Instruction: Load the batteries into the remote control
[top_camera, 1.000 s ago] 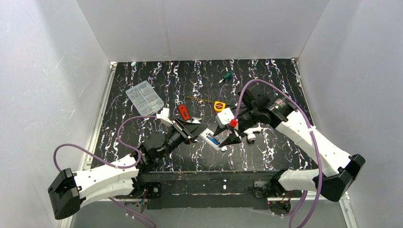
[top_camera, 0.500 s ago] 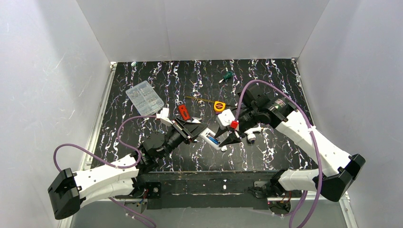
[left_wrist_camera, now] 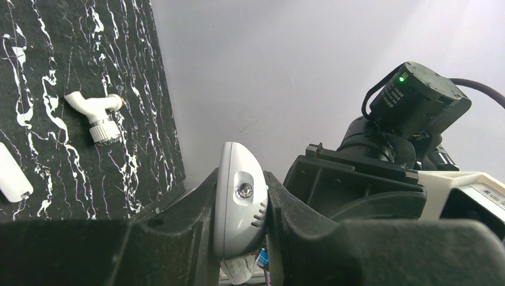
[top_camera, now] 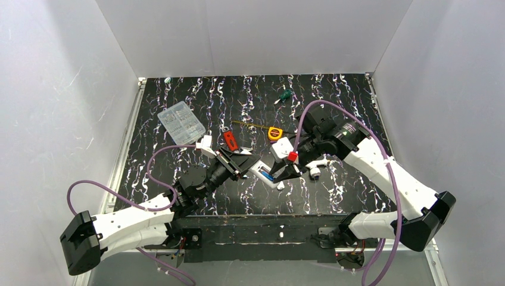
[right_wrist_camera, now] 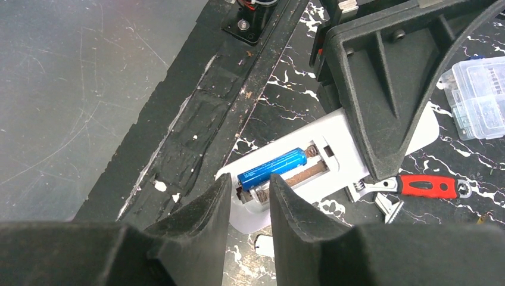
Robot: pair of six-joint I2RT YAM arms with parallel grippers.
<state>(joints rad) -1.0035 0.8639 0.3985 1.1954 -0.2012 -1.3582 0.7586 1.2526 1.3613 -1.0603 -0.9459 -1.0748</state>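
My left gripper [top_camera: 249, 162] is shut on the white remote control [top_camera: 261, 173] and holds it edge-on just above the table. In the left wrist view the handset's rounded end [left_wrist_camera: 238, 202] is clamped between the two fingers. The back of the remote control [right_wrist_camera: 331, 177] faces up with its compartment uncovered. One of the blue batteries [right_wrist_camera: 271, 169] lies in the slot, beside an empty brownish slot. My right gripper [right_wrist_camera: 250, 179] hovers just over the near end of that battery, jaws a narrow gap apart, nothing between them. From above, the right gripper [top_camera: 284, 173] sits right of the handset.
A clear parts box [top_camera: 181, 121] lies at the back left. A red-handled wrench [right_wrist_camera: 426, 186], a yellow tape measure [top_camera: 274, 133] and a green screwdriver [top_camera: 286, 95] lie behind the grippers. A white pipe fitting [left_wrist_camera: 95, 113] rests to the right, a small white piece [right_wrist_camera: 265, 244] below the remote.
My right gripper has edged in toward the remote's open compartment and its jaws have narrowed. The left gripper and the remote have stayed still.
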